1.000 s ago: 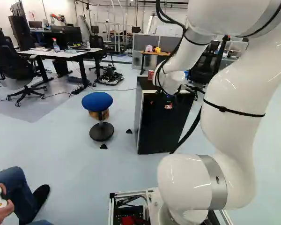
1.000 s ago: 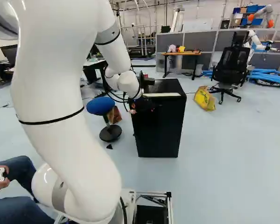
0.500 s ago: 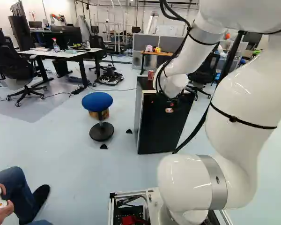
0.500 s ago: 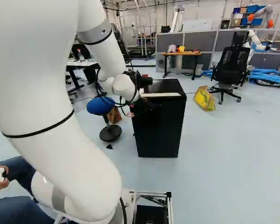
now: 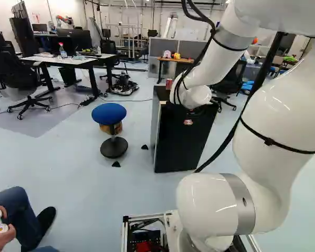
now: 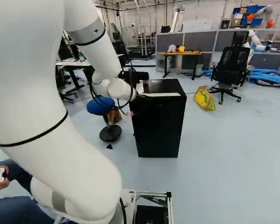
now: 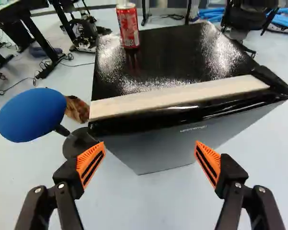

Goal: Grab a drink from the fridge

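The red can [image 7: 128, 26] stands upright on the glossy top of the black fridge [image 7: 173, 57], beyond the pale strip [image 7: 177, 97], toward the blue stool's [image 7: 31, 115] side; the gripper [image 7: 150, 143] is spread wide with nothing between its fingers. The can is probably light to moderate, smooth and slippery if damp – its thin wall may dent; best take it round mid-height, both pads level, with gentle pressure.
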`<state>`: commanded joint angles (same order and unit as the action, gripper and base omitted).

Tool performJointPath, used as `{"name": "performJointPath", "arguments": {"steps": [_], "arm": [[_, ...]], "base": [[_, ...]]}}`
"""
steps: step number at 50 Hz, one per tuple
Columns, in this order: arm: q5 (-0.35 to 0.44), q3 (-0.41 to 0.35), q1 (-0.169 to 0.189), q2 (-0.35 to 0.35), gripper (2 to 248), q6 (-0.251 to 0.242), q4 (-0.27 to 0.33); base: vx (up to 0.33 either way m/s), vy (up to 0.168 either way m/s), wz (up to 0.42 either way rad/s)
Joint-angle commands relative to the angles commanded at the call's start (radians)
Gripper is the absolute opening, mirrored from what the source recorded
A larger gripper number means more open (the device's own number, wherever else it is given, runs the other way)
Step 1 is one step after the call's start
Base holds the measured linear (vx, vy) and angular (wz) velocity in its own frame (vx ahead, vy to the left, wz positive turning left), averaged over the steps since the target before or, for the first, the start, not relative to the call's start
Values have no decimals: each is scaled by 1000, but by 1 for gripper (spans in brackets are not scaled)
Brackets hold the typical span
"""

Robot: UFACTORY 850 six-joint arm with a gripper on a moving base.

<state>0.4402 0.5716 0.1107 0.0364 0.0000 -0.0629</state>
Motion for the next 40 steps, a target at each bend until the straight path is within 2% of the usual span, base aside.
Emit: {"name": "performJointPath", "arguments": {"steps": [15, 40], "arm": [[121, 56, -19, 53, 247, 0, 20], [256, 189, -16, 174, 247, 0, 48]], "base": [[0, 0, 0], [0, 0, 0]]}}
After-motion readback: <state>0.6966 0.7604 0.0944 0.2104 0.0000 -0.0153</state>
